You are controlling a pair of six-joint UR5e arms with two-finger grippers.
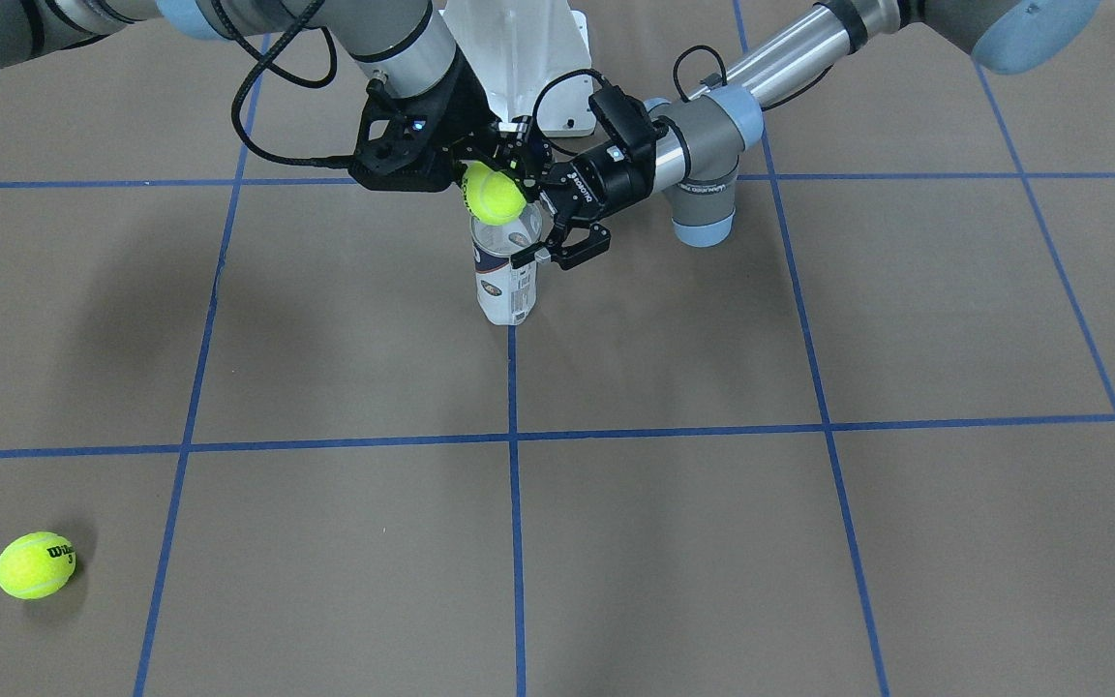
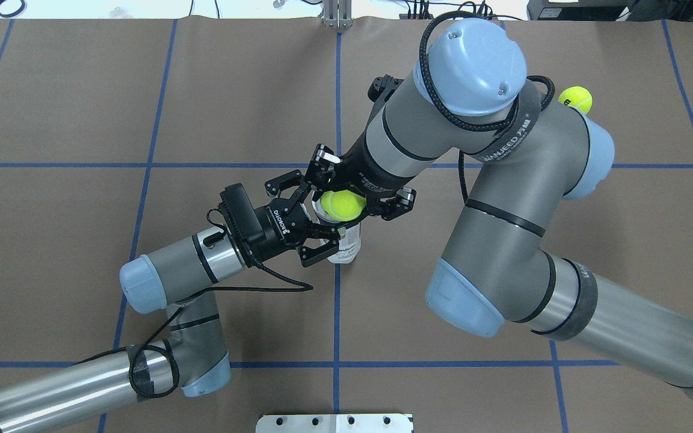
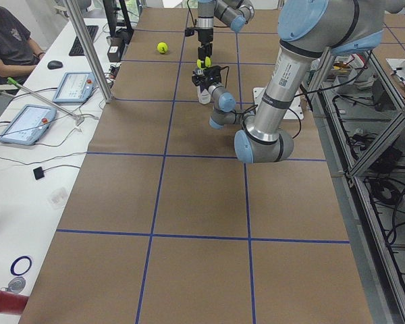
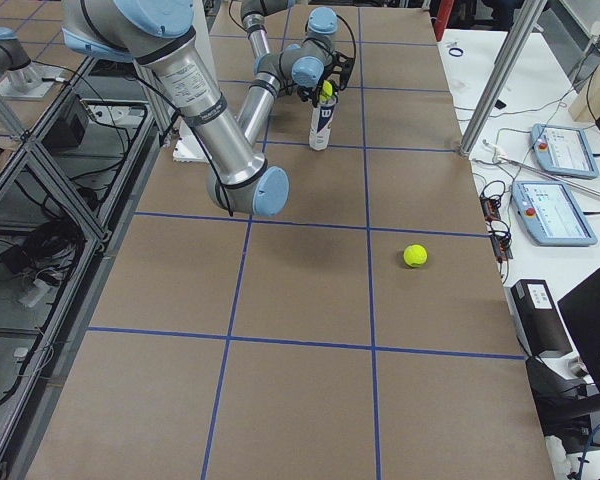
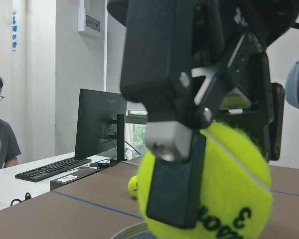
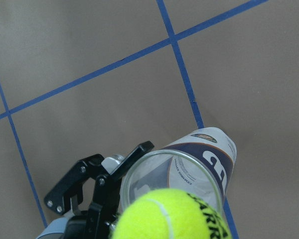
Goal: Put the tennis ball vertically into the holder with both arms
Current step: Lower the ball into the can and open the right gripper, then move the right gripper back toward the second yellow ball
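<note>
The holder [image 1: 507, 281], a clear can with a navy-and-white label, stands upright on the brown table at the middle. My left gripper [image 2: 320, 222] reaches in level near the can's top, its fingers against the can's sides. A yellow tennis ball [image 1: 493, 194] hangs just over the can's open metal rim [image 6: 139, 174], and my right gripper [image 2: 343, 201] points down, opening around it. One right fingertip [image 5: 174, 184] covers part of the ball [image 5: 224, 194] in the left wrist view. The can's inside looks empty from above [image 6: 189, 172].
A second tennis ball [image 1: 35, 564] lies far out on the table on the robot's right side [image 2: 575, 98]. The white pedestal base [image 1: 519, 58] sits behind the can. A person [image 3: 7, 40] sits at a desk with tablets beyond the table edge.
</note>
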